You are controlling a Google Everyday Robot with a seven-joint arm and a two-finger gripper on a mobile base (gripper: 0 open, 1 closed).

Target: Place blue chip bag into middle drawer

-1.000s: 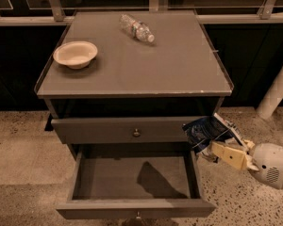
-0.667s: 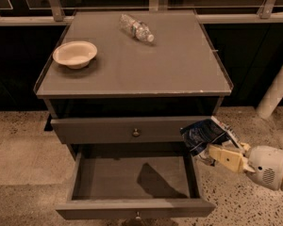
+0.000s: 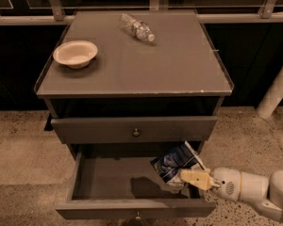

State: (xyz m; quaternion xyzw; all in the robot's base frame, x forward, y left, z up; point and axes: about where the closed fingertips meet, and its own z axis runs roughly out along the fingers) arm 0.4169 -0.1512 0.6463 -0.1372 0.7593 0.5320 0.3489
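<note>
The blue chip bag (image 3: 175, 162) is a crumpled dark-blue foil bag with white patches. My gripper (image 3: 188, 177) is shut on it and holds it over the right side of the open middle drawer (image 3: 108, 178). The arm (image 3: 254, 189) comes in from the lower right. The drawer is pulled out, its grey floor bare, with the bag's shadow (image 3: 144, 186) on it. Its front edge (image 3: 132, 209) runs along the bottom of the view. The closed upper drawer front (image 3: 134, 128) with a round knob sits above it.
On the cabinet top (image 3: 179, 65) a cream bowl (image 3: 75, 53) stands at the left and a clear plastic water bottle (image 3: 137, 28) lies at the back. A white post (image 3: 276, 88) stands to the right. The floor (image 3: 19, 145) is speckled.
My gripper has moved left and down with the bag, from beside the drawer's right edge to over the drawer's right part. The bag's shadow still falls inside the drawer.
</note>
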